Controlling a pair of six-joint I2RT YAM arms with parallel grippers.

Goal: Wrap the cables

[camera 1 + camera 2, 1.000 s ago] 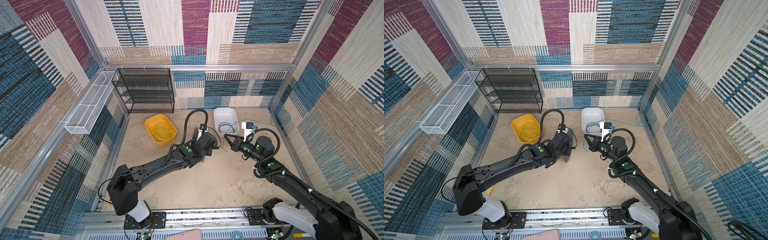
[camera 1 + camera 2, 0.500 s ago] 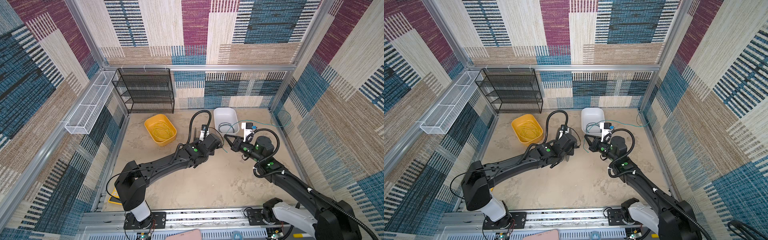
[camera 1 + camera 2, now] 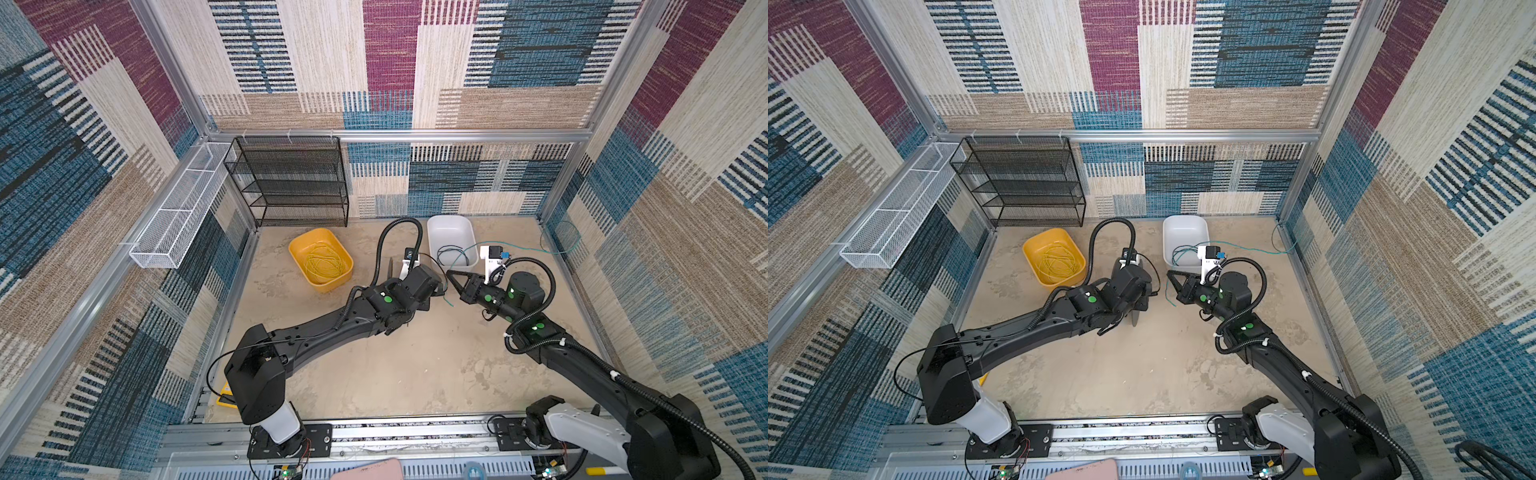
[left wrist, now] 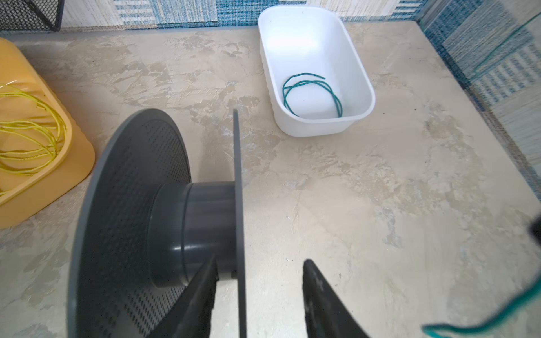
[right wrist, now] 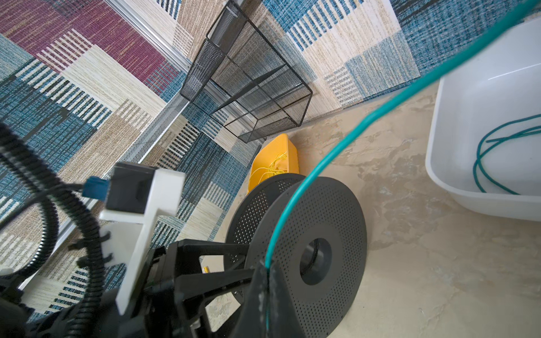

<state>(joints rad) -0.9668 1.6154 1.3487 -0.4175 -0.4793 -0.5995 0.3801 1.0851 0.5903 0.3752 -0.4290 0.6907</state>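
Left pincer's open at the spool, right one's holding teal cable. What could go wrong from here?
1. The spool stands on edge with the left pincer open astride one flange, not clamping; it could roll or tip.
2. The right pincer is shut on the teal cable with a short tail; a tug may slip it out.
3. That cable runs past the rim of the white bin toward the side wall; pulling could snag there.

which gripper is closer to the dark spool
Left. The left gripper straddles one flange of the spool, jaws open; the right gripper sits apart beside it, pinching the teal cable.
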